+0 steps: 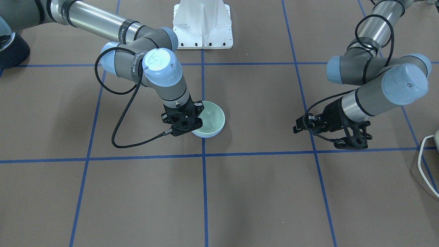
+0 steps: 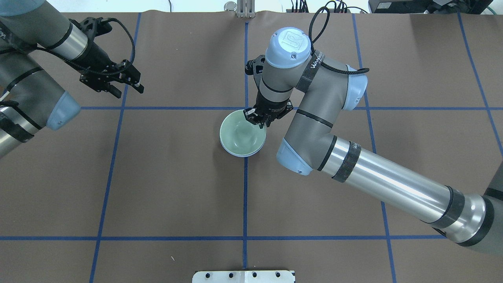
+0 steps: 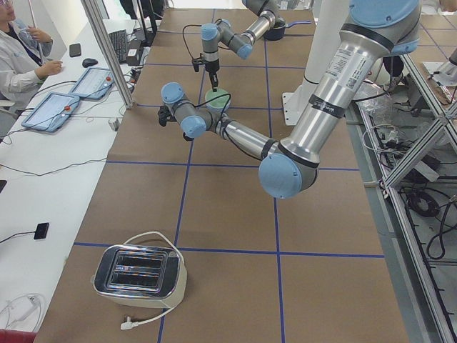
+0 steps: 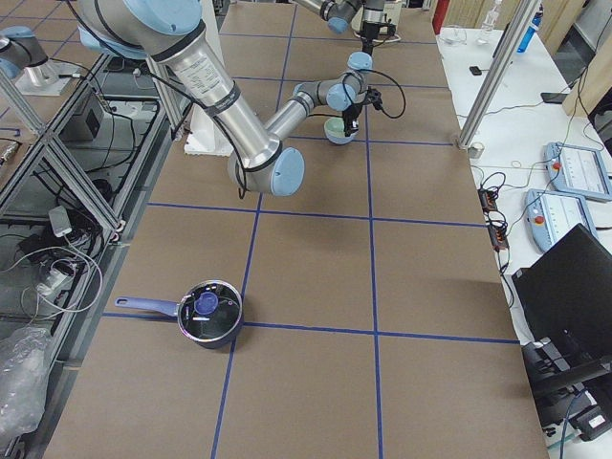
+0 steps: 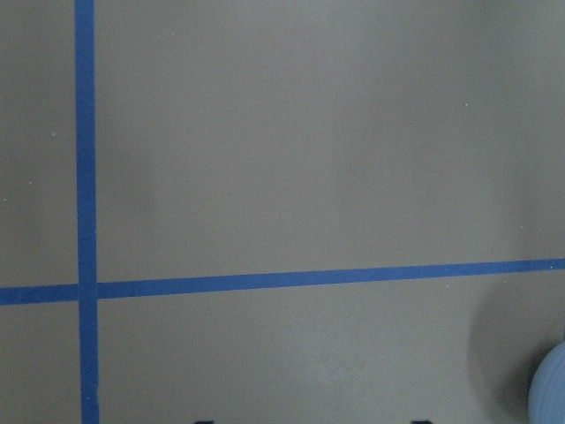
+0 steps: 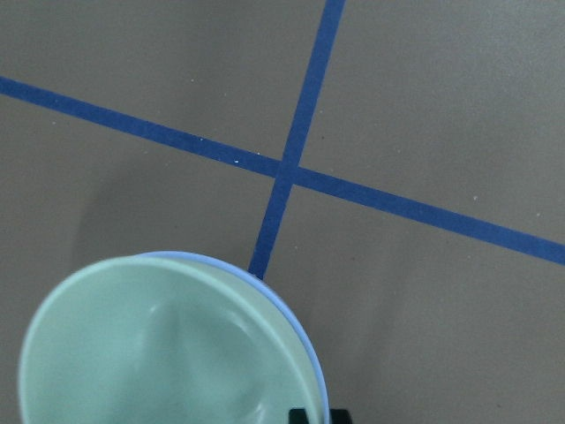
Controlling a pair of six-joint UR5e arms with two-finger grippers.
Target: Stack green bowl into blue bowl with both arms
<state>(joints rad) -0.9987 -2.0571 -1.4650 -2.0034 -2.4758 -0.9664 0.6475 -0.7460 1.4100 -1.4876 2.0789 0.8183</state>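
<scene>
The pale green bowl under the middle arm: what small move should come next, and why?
Probably the right gripper should open, letting go of the rim. The small pale mint-green plastic bowl already sits nested in the light blue plastic bowl, only a blue edge showing around it, and the gripper is at their rim. Whether it is pinching I cannot tell.

It was a robotics lab: beside the tape-gridded table (image 3: 214,214) an operator in a white coat (image 3: 18,53) sat by teach pendants (image 3: 50,107), behind an aluminium post (image 3: 107,53).
</scene>
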